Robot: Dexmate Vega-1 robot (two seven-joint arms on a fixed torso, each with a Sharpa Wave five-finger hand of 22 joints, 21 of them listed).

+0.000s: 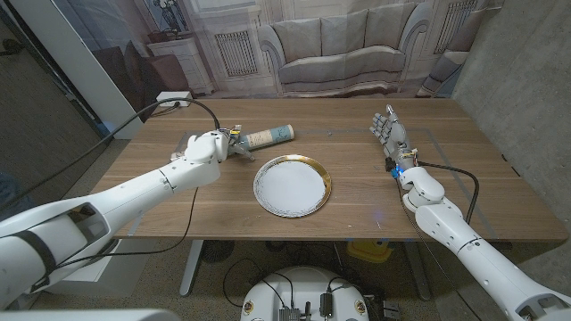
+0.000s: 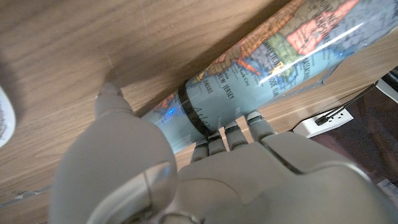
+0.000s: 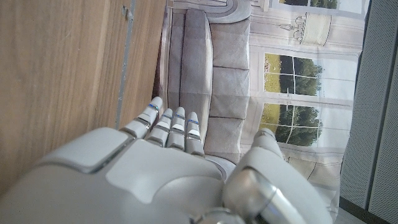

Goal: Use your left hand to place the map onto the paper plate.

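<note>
The fingers (image 2: 227, 134) of the left hand (image 2: 186, 177) reach over the rolled-up paper map with blue sea and orange land (image 2: 261, 65). Their tips touch its round side near a dark band. The thumb points out along the brown wooden desk (image 2: 93, 37) on the other side of the roll. So the fingers are around the map, but I cannot tell if they are squeezing it yet.

The map lies on its side on the desk, just left of the middle. Its middle is at the left hand (image 1: 214, 145) and one end points away to the right. The round white paper plate with a gold rim (image 1: 292, 185) sits in the middle of the desk, just beside the map and closer to the robot.

To do this step well, I think the hand should close snugly around the roll so it cannot slip or roll away. Then it should lift it a little, carry it over the rim and lay it down softly in the middle of the plate.

The right hand (image 1: 390, 132) stands far off on the right side, fingers straight and close together, holding nothing.

Some things are hard to see. The hand hides the middle of the map. The shiny wrap glares, so most of the words on it cannot be read.
</note>
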